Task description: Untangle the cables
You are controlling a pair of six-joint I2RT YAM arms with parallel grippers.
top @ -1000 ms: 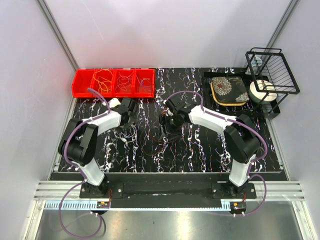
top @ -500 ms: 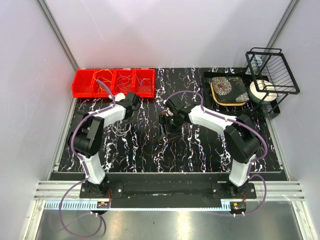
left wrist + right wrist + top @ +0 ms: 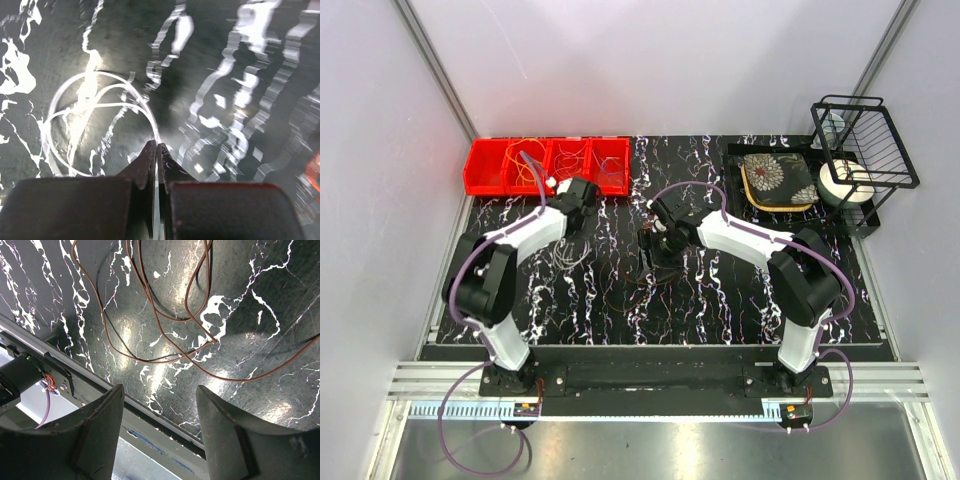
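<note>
We start with the white cable (image 3: 107,105). It makes a few round loops on the left part of the table (image 3: 720,300). One end runs right into the tips of the left gripper (image 3: 155,148). That gripper is pinched tight on the white cable, so tight that we see no gap between its fingers. We think it holds the cable at the end so the loops can trail behind and not catch on anything.

The brown cables (image 3: 170,318) lie near the middle of the table. They cross over each other in big bends, so they look like they are in a knot. The right gripper (image 3: 159,400) hangs over them with its fingers wide apart. It holds nothing. We think it waits open so it can come down around one strand.

The two piles are apart from each other. That helps, because a pull on the white cable should not drag the brown ones.

At the back left sits a red bin (image 3: 490,183) with small boxes in it. A yellow cable (image 3: 525,160) already lies in one box. The left gripper is just in front of the bin, so we guess the white cable goes there.
</note>
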